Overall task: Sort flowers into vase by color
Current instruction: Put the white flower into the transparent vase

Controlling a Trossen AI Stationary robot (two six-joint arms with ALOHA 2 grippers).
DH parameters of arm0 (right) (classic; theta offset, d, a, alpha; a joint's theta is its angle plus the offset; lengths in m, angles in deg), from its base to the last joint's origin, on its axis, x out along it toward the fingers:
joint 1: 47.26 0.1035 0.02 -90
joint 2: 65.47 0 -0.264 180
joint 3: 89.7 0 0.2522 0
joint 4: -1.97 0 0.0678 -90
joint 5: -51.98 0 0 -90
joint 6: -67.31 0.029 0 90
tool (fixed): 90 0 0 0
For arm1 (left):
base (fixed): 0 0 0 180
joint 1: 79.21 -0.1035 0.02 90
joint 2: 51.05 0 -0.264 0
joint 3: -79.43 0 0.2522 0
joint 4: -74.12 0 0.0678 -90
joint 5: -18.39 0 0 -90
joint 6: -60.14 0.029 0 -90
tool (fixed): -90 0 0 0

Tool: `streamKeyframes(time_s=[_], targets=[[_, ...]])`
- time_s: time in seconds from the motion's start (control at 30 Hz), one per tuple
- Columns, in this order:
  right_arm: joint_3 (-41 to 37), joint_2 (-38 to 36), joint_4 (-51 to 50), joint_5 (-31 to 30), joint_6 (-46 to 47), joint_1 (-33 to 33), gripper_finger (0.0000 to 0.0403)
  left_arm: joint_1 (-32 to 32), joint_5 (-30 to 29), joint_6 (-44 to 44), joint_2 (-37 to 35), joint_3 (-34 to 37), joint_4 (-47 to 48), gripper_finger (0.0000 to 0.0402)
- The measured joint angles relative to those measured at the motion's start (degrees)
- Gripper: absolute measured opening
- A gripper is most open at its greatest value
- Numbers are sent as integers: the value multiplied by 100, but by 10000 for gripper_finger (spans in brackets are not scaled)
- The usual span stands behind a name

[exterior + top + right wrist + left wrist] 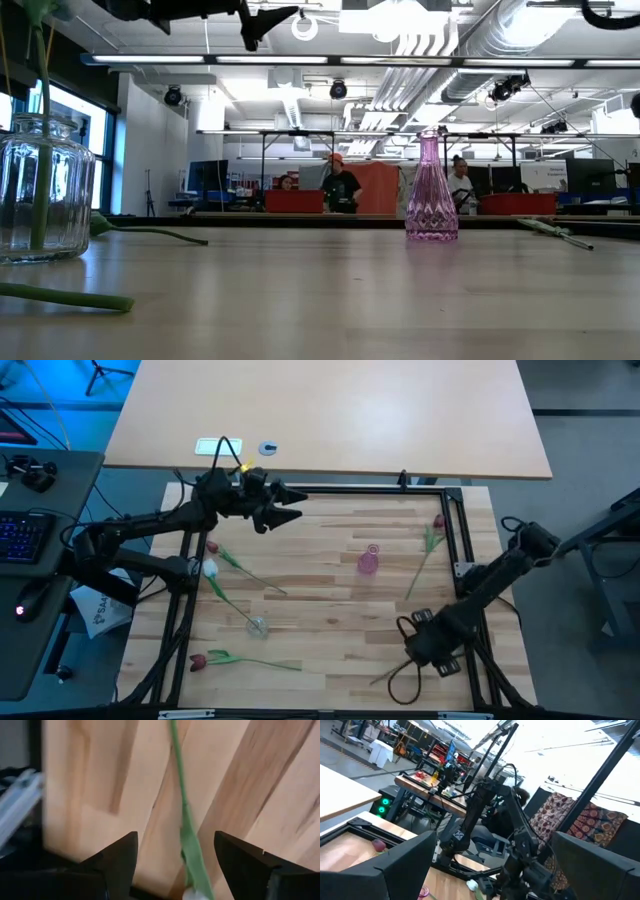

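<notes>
High view, straight down on the tabletop (330,600), reading left to right. My left tool (290,513) hangs raised over the far left part of the wood, fingers spread wide, carrying nothing.

Below it a white tulip (210,568) leans in a clear glass vase, and beside it lies a dark red tulip (212,547), their stems running rightward. In the low view the white tulip's green stem stands inside the glass. At the near left edge lies a second dark red tulip (198,661), stem pointing right.

Past the middle stands a pink glass vase (368,562), empty as far as I can see. Further right, by the frame, lies a third dark red tulip (438,521), its stem slanting toward me.

At the near right, my right tool (425,648) sits low over the wood. In the right wrist view its fingers (117,862) are parted, with a green stem (181,800) lying between them, not yet gripped. A pale head seems to sit at the lower end.

I judge these flowers very light, with thin, springy stems that may roll or slip. I would take hold mid-stem, clear of the leaves, squeezing gently. The heads look soft and should not be pinched.
</notes>
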Motion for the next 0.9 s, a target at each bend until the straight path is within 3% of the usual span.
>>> streamKeyframes(time_s=[0.13,0.37,0.7,0.9], targets=[[-177,272,550,-267,271,171,259,64,-22,-48,0,0,1,386],[-172,1038,570,-415,310,557,239,80,-22,-92,0,0,15,386],[-167,1251,691,-849,1009,672,145,94,-23,-98,0,0,21,386],[-172,1260,772,-886,1214,708,53,95,-22,-638,0,0,13,386]])
